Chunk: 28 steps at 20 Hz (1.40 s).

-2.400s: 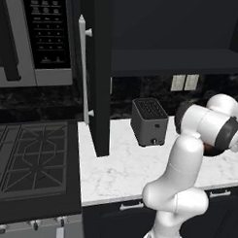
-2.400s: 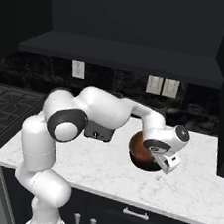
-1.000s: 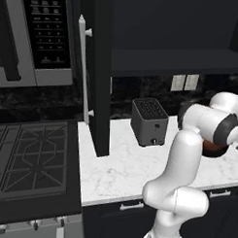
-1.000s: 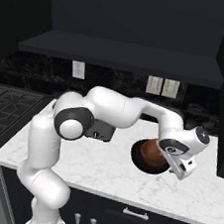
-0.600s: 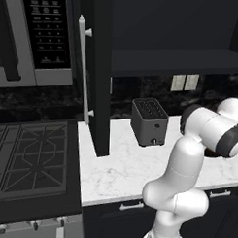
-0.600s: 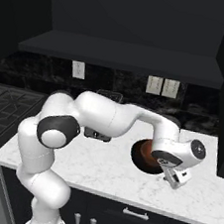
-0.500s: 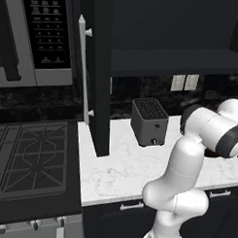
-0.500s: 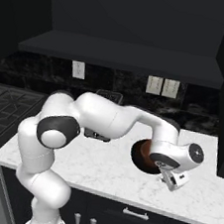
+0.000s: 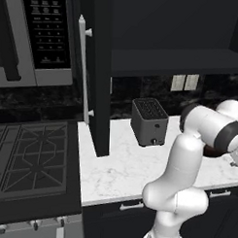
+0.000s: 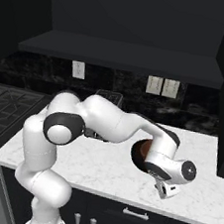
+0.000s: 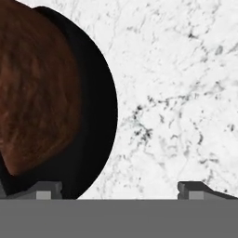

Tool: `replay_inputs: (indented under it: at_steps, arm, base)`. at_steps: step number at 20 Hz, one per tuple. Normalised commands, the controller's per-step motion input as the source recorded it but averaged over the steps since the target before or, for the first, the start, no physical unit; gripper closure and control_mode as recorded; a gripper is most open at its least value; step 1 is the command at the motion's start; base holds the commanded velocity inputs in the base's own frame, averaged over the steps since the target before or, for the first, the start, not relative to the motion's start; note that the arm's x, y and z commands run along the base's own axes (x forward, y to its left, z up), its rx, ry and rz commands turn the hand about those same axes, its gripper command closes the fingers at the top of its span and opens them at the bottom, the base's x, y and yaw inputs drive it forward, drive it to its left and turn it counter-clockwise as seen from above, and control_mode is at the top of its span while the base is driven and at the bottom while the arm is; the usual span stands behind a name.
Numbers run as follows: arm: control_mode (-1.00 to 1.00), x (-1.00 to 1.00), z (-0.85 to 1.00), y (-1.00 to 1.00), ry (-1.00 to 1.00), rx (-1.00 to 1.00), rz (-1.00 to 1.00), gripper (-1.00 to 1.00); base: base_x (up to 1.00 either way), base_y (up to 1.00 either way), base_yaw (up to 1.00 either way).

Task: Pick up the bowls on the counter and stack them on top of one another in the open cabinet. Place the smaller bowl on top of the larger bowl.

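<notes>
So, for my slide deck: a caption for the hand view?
Open gripper low over the marble counter, straddling a bowl's rim.

The rendered kitchen is dim and evenly lit, the black wall cabinet [image 9: 168,30] and its dark shelf [image 10: 124,55] sinking into near-featureless shadow, while the white marble-patterned table [image 9: 124,165] and the glossy white robot arm [image 10: 112,121] stand out as the brightest surfaces. Shadows are soft and faint, with no hard glare, only mild highlights on the arm's rounded shells. The hand view is coarse and slightly blurred, the reddish-brown bowl inside the shallow black bowl [image 11: 42,93] looking smeared, with no visible edge distortion.
</notes>
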Motion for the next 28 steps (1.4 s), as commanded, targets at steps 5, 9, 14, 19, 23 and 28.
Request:
replay_inputs:
  at_steps: [5,9,14,19,23,28]
  arm:
    - [-1.00,0.40,-0.04,0.00,0.00,0.07,-0.16,-1.00]
    - [-1.00,0.34,-0.32,0.01,0.00,0.02,-0.15,-1.00]
    - [-1.00,0.04,-0.44,0.06,0.00,0.00,-0.12,-1.00]
    - [-1.00,0.00,-0.20,0.18,0.00,0.00,-0.08,1.00]
    - [-1.00,-0.03,-0.28,0.28,0.01,0.00,-0.02,1.00]
    - [-1.00,-0.41,0.10,0.09,-0.03,0.00,0.00,1.00]
  base:
    - [0.00,0.00,0.00]
    - [0.00,0.00,0.00]
    - [0.00,0.00,0.00]
    - [0.00,0.00,0.00]
    - [0.00,0.00,0.00]
    - [0.00,0.00,0.00]
